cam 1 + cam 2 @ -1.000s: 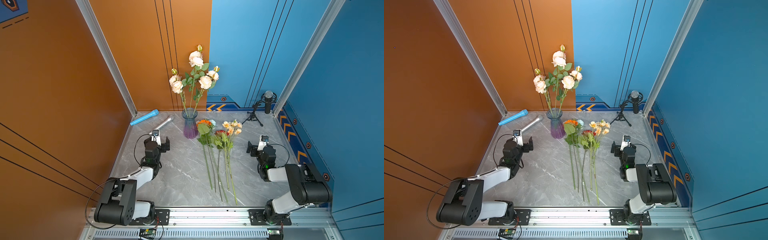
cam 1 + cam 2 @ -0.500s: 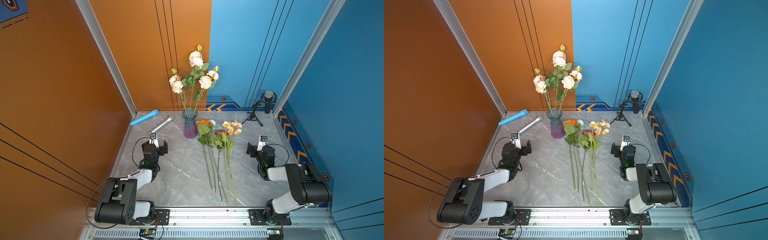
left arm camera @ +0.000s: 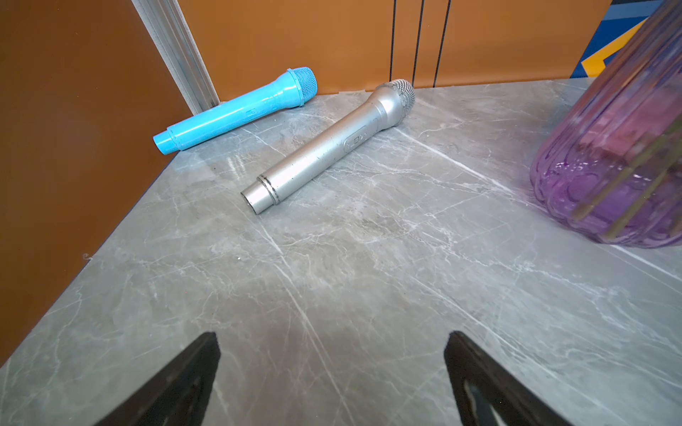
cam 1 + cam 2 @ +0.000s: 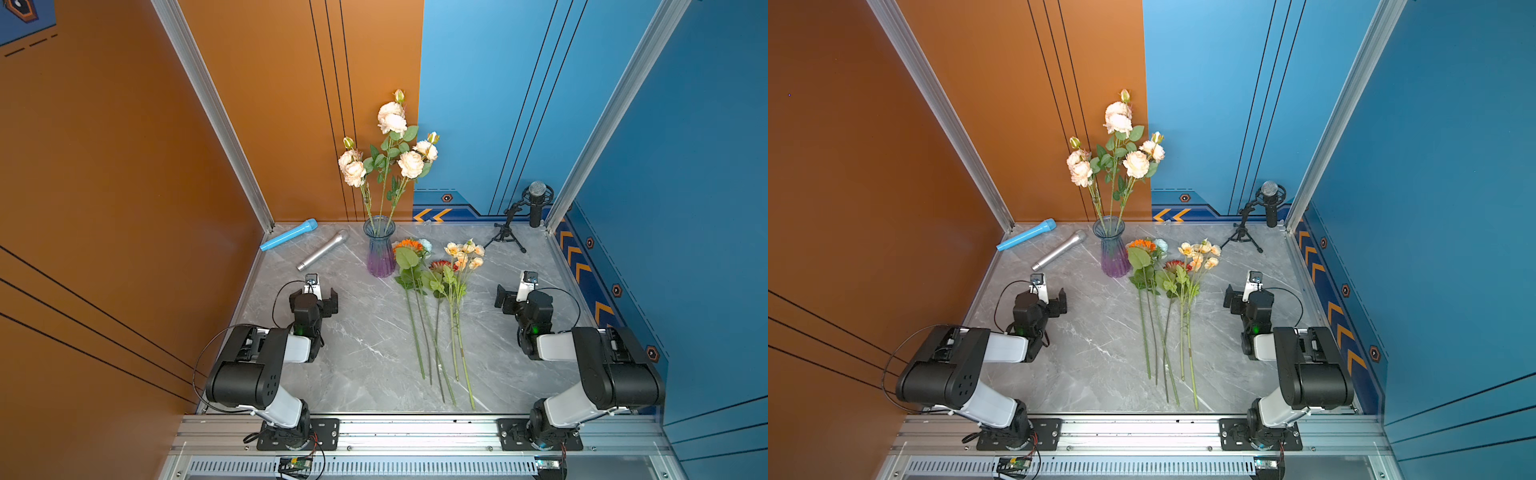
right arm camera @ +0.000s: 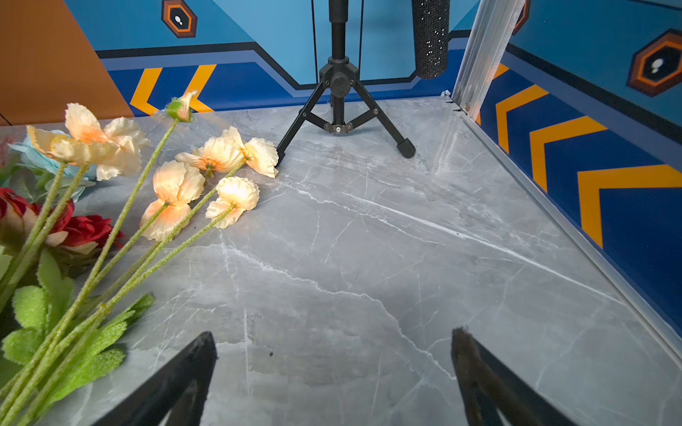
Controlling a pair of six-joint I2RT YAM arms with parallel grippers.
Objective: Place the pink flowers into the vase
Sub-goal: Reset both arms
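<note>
Right now I am seeing the pink flowers (image 4: 390,145) standing upright in the vase (image 4: 379,249), which is sitting near the back wall on the table (image 4: 365,345). Both arms are hanging low, well apart from it. The left gripper (image 3: 332,343) is showing its fingers spread wide over bare marble, and the right gripper (image 5: 334,339) is doing likewise, clasping nothing.

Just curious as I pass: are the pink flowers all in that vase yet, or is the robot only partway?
Looks done: three pink flowers stand in the vase. In hand: nothing; the left gripper and right gripper are open and empty. Left: seemingly nothing; the loose stems lying beside the vase are other kinds.
</note>
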